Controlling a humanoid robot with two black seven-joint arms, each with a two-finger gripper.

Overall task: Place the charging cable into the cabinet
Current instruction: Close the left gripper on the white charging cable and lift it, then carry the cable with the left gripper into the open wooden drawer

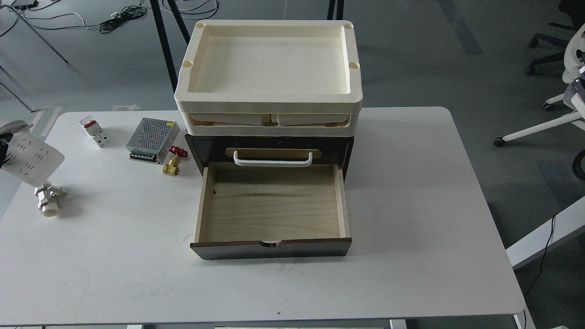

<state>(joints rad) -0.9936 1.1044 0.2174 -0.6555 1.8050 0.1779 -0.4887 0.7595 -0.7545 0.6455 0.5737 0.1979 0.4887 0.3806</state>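
The charging cable [32, 157], a white power strip, is lifted off the table at the far left edge of the head view, tilted and a little blurred; its cord coil [11, 125] shows just above it. Only a dark sliver of my left gripper [2, 153] shows at the frame edge, against the strip and holding it; its fingers are hidden. The dark brown cabinet [269, 146] stands mid-table with its plywood drawer [274, 208] pulled out and empty. My right gripper is out of view.
Cream trays [269, 98] are stacked on the cabinet. On the table's left lie a white-and-red breaker block [93, 131], a perforated power supply box [153, 139], a brass valve with a red handle [172, 164] and a white pipe fitting [47, 201]. An office chair [571, 68] stands at the right.
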